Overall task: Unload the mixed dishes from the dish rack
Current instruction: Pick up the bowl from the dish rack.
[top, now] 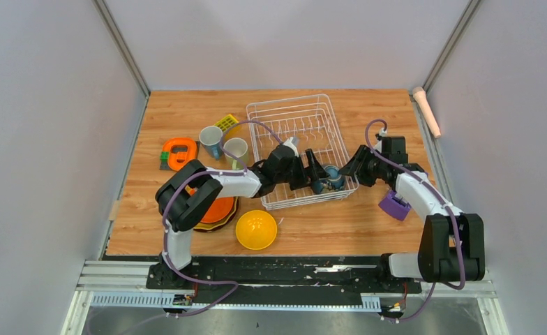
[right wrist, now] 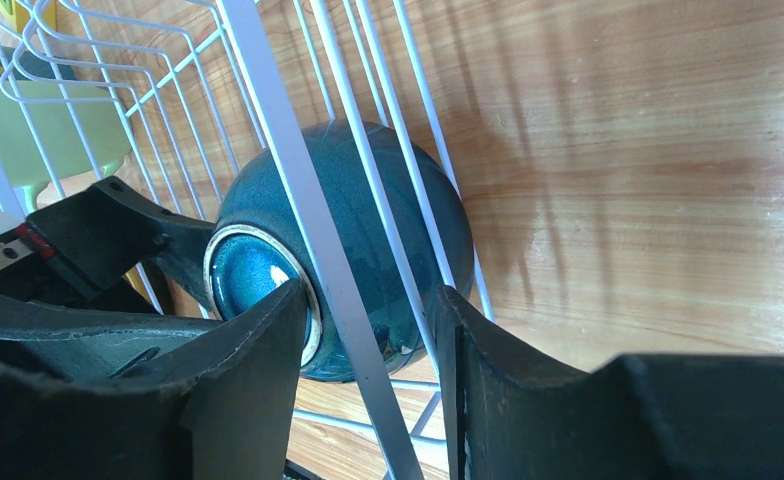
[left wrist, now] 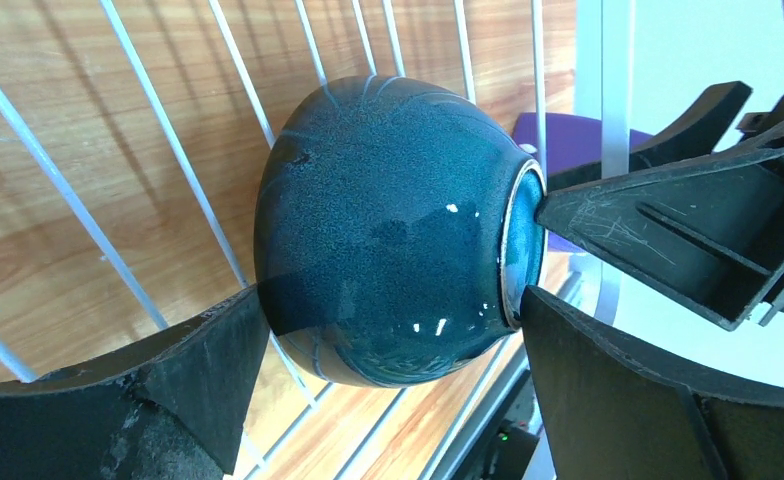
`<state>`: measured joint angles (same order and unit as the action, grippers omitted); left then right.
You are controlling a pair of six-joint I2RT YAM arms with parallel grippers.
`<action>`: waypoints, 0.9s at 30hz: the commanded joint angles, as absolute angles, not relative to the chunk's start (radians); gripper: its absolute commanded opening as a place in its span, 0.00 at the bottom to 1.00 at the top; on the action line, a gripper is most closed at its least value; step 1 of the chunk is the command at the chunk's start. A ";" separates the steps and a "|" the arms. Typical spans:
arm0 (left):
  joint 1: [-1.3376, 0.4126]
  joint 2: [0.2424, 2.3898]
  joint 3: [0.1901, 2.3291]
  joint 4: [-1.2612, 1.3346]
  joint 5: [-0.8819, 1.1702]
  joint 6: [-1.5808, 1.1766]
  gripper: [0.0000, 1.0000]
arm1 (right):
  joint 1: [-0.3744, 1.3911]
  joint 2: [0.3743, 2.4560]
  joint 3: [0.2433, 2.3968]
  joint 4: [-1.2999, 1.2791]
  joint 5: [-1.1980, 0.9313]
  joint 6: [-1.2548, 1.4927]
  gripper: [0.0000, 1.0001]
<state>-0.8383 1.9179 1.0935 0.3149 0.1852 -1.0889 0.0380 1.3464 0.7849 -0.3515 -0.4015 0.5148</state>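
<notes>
The dark bowl (left wrist: 388, 250) lies on its side in the near right corner of the dish rack (top: 298, 112). The left fingers (left wrist: 198, 370) stand released, flanking it. The right fingers (right wrist: 258, 350) straddle the rack's side rail by the bowl's foot, though whether they grip it cannot be told. Glazed, it likely handles slick, rigid and breakable, so the rim wall seems the best place to pinch.

A robotics lab cell: grey panel walls (top: 54, 139), wooden table (top: 368, 227), aluminium rails (top: 117, 276).

I am watching the wooden desk (top: 326, 223) carrying the white dish rack (top: 293, 120), a blue mug (top: 211, 142), a pale green mug (top: 236, 151), stacked plates (top: 222, 208), a yellow bowl (top: 256, 229), an orange gadget (top: 179, 152) and a purple piece (top: 395, 206).
</notes>
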 commanded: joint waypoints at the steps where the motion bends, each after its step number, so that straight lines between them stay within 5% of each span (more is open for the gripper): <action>1: -0.852 1.962 1.040 0.665 0.270 -1.199 1.00 | 0.017 1.338 0.764 -0.407 -0.327 0.531 0.32; 7: -0.866 1.960 0.992 0.839 0.262 -1.246 1.00 | 0.011 1.339 0.762 -0.405 -0.337 0.532 0.33; 17: -0.869 1.979 1.005 0.966 0.270 -1.281 1.00 | 0.008 1.292 0.792 -0.409 -0.325 0.567 0.77; 27: -0.873 2.003 1.025 0.979 0.270 -1.299 1.00 | 0.009 1.190 0.828 -0.422 -0.244 0.605 0.93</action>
<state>-0.8581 1.9919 0.9813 0.8722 0.2440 -1.2747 0.0086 1.2591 0.7864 -0.4202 -0.3050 0.5777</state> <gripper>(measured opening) 1.000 0.912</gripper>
